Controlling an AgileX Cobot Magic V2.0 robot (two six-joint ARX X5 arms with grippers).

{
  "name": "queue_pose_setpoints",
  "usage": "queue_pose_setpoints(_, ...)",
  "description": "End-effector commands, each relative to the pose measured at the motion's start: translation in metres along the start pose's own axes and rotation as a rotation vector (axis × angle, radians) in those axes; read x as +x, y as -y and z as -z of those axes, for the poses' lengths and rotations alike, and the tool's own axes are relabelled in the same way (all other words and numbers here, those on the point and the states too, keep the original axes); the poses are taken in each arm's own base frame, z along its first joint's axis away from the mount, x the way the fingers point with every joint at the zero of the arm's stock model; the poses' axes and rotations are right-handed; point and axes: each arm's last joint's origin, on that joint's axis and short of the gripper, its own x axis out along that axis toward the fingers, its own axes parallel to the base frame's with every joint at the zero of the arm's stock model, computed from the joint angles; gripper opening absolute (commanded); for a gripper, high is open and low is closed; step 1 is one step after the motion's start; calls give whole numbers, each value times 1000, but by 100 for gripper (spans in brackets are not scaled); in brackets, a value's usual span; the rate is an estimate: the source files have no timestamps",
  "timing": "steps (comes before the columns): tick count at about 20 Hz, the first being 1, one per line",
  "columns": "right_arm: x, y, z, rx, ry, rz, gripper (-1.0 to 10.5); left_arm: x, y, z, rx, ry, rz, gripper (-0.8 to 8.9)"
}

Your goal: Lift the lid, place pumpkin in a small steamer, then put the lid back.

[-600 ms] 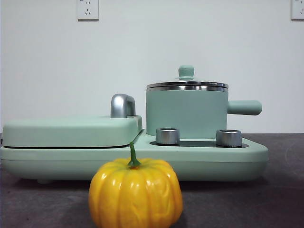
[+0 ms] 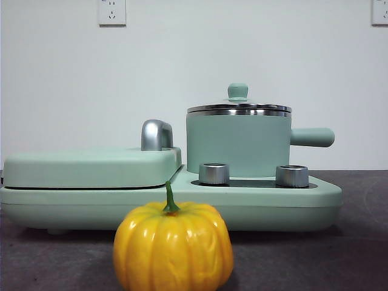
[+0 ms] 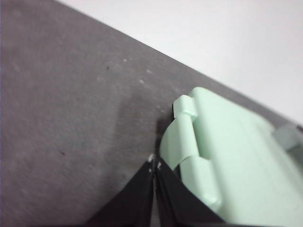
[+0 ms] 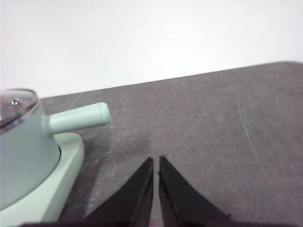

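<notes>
A: Seen anywhere, the pumpkin?
B: Front and centre in the front view, at 6 o'clock of the appliance base, standing upright on the grey worktop, green stem up. Near the base, touching or not impossible to tell.

A: And the small steamer?
B: Seated on the base's right part, behind two silver knobs, stubby side handle pointing to 3 o'clock. Also visible in the right wrist view, handle sticking out over the worktop.

A: Lid?
B: Resting flat on the steamer's steel rim, mint knob on top. Closed pot, nothing lifted.

A: At 9 o'clock of the steamer?
B: Flat rectangular mint cover, shut on the base, with a curved silver handle at its right end.

A: Left claw?
B: Jaws pressed together, gripping nothing, hanging over bare worktop just beside the hinge corner of the mint cover.

A: Right claw?
B: Also drawn together with only a sliver between the tips, empty, above open worktop, well apart from the steamer handle.

A: Either arm visible from the front?
B: Neither; just a white wall with two sockets high up
</notes>
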Motion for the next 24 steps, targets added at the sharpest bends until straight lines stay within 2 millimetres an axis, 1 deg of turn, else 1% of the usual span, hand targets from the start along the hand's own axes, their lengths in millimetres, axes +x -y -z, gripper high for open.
queue_pose_setpoints(1,0,0,-1,100,17,-5,19,2,-1,3,-177,8,8,7)
queue_pose_setpoints(5,-1,-2,-7,262,33,-35,19,0,7,-12,-178,150,105,7)
queue_pose_setpoints(7,-3,-5,-14,302,42,-78,12,-2,11,-20,-175,233,161,7)
queue_pose_setpoints(9,-6,-8,-24,303,62,-119,12,-6,16,-29,-172,293,201,8)
queue_pose_setpoints(13,-15,-13,-51,290,124,-152,12,-16,28,-49,-139,339,224,9)
queue_pose_setpoints(16,-22,-18,-72,255,145,-157,12,-24,38,-67,-80,345,204,9)
queue_pose_setpoints(19,-26,-22,-91,199,140,-156,12,-31,47,-86,-25,317,139,9)
queue_pose_setpoints(24,-27,-30,-122,100,92,-157,12,-36,63,-115,76,228,59,9)
